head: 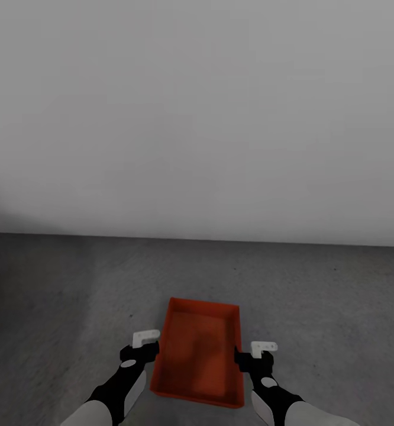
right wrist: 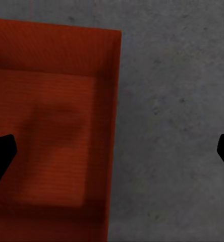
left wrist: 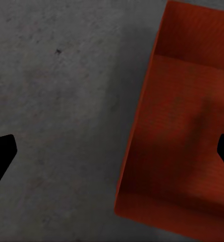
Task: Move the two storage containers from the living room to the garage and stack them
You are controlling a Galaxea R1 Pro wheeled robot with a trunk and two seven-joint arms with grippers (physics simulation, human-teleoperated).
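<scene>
My left claw (head: pixel 145 345) and right claw (head: pixel 257 350) gape empty astride the bin's (head: pixel 200 352) long walls; I'd leave the bin on the floor and draw both claws away open.

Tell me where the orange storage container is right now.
In the head view, the storage container sits low and centre on the dark grey floor, between the open left gripper and right gripper.
</scene>
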